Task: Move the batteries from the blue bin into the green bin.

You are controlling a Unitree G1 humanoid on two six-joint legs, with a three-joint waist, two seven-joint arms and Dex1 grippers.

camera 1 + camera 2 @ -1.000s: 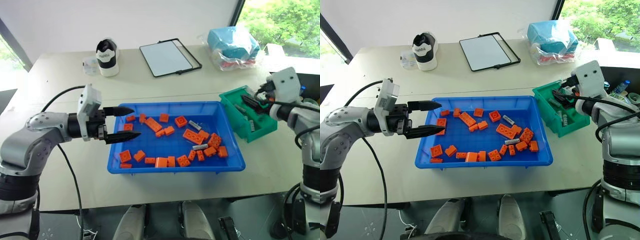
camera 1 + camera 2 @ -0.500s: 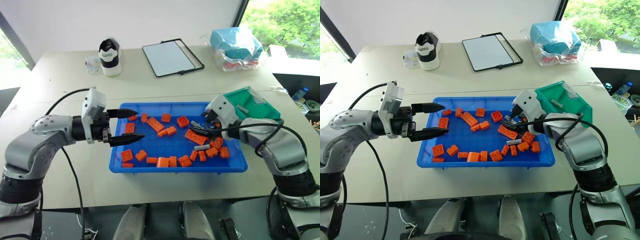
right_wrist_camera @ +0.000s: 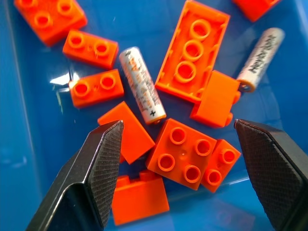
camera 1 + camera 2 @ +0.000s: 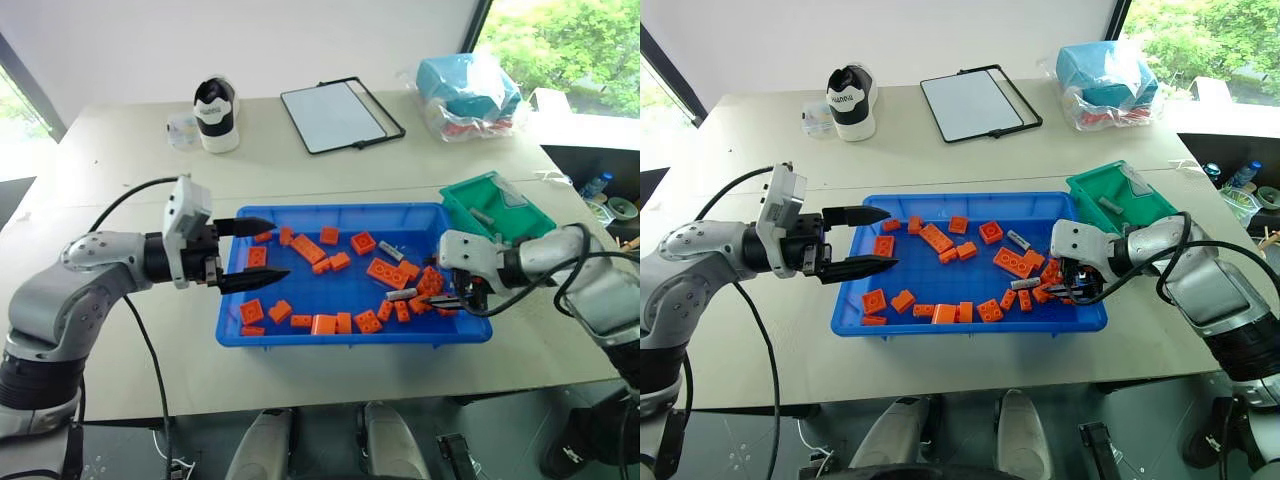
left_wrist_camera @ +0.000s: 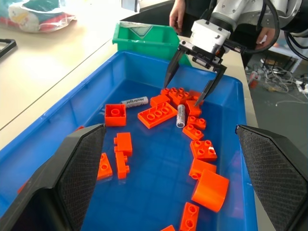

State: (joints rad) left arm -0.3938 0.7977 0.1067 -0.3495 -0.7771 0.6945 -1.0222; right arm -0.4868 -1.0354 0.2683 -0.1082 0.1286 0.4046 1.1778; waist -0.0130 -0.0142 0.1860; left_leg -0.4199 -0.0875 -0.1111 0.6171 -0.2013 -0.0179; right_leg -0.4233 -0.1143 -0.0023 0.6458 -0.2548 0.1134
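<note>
Fingers of the right gripper (image 5: 195,73) are spread wide and hold nothing, pointing down over orange bricks (image 3: 187,154) at the right end of the blue bin (image 4: 330,338), in the lower right of the head view. One of the batteries (image 3: 142,84) lies just ahead between the fingers, another (image 3: 260,58) near it. Left gripper (image 4: 250,251), also spread and empty, hangs at the bin's left edge. Green bin (image 4: 492,205) stands just right of the blue one

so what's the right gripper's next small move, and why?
Probably ease the right gripper forward onto the nearer battery and close. Its jaws stand open and empty above the bricks in the blue bin, and that battery lies loose just ahead.
</note>
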